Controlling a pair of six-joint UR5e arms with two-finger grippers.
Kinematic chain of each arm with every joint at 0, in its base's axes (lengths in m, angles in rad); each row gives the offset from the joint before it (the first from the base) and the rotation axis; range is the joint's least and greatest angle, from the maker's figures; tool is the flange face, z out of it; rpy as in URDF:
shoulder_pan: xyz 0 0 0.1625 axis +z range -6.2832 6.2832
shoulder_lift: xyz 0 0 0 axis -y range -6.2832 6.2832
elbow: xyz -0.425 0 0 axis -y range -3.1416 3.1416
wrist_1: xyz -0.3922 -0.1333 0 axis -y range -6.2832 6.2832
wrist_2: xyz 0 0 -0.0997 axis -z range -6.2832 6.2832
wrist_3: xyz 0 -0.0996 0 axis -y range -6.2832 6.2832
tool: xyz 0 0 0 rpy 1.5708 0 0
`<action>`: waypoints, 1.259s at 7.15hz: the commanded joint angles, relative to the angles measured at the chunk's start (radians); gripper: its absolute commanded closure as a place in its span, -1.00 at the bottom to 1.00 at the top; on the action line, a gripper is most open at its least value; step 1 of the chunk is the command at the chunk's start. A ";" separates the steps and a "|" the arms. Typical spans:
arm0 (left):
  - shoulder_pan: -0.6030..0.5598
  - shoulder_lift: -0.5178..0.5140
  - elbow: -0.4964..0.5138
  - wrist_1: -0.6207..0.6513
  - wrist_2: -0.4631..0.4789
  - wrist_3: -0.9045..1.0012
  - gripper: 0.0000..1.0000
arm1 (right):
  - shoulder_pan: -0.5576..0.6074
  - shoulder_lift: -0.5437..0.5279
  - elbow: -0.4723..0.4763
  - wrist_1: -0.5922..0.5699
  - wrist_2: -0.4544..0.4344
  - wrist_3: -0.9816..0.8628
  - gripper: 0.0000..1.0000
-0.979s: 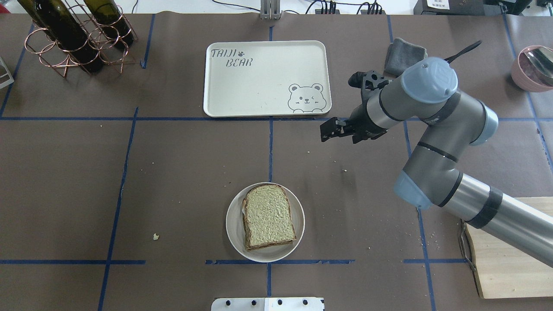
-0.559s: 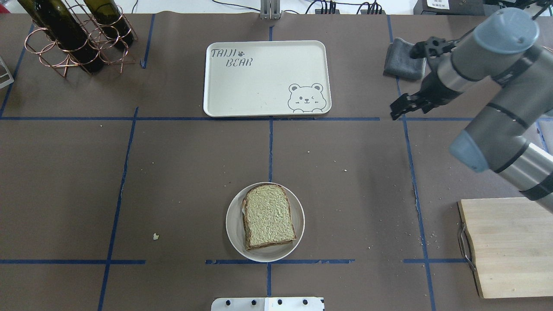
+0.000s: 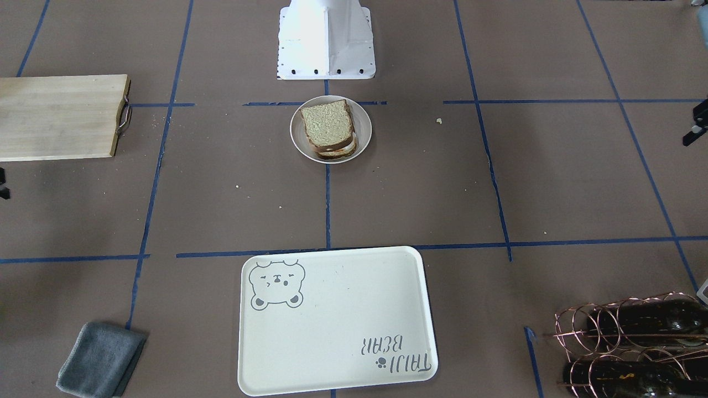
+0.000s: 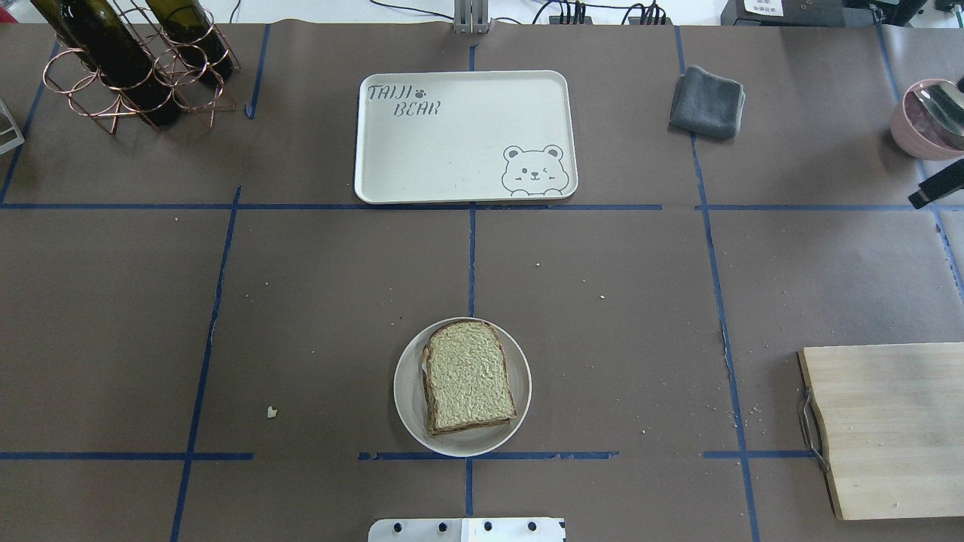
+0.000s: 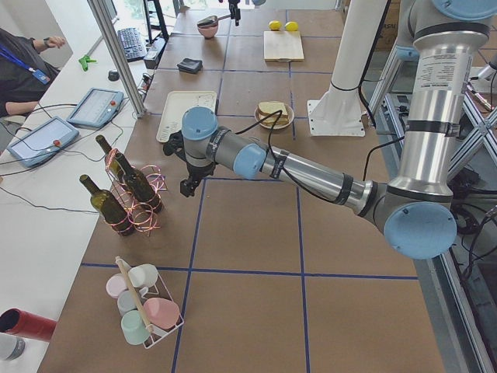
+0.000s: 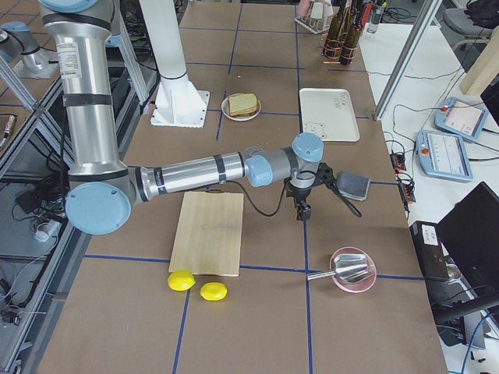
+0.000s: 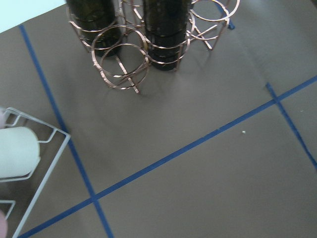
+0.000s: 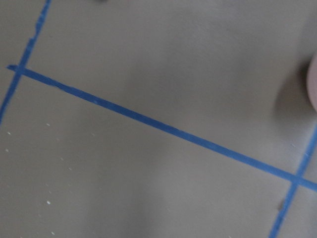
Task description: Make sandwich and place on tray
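The sandwich (image 4: 468, 385) lies on a round white dish (image 4: 410, 391) at the near middle of the table: two tan slices with dark crusts, with the white of the egg showing between them in the front-facing view (image 3: 327, 128). The cream tray (image 4: 463, 135) with bear drawing lies bare at the far middle. My right gripper (image 4: 936, 185) shows only as a black tip at the right edge, near the pink bowl; I cannot tell its state. My left gripper (image 3: 694, 134) hangs far left by the bottle rack; state unclear.
A copper rack with wine bottles (image 4: 128, 60) stands far left. A grey cloth (image 4: 706, 102) lies right of the tray. A pink bowl with a spoon (image 4: 930, 117) sits far right. A wooden cutting board (image 4: 889, 429) lies near right, two lemons (image 6: 195, 284) beyond it.
My right arm has swung right, from beside the tray's near right corner past the grey cloth to the table's right edge. The sandwich and the tray have not moved.
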 commanded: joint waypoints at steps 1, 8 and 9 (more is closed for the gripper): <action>0.188 0.000 -0.027 -0.185 0.021 -0.278 -1.00 | 0.124 -0.120 0.024 -0.013 0.028 -0.029 -1.00; 0.872 -0.208 0.008 -0.480 0.481 -1.452 -0.91 | 0.128 -0.197 0.069 -0.005 0.037 -0.029 -1.00; 0.937 -0.228 0.016 -0.479 0.571 -1.504 -0.53 | 0.130 -0.197 0.072 -0.005 0.039 -0.029 -1.00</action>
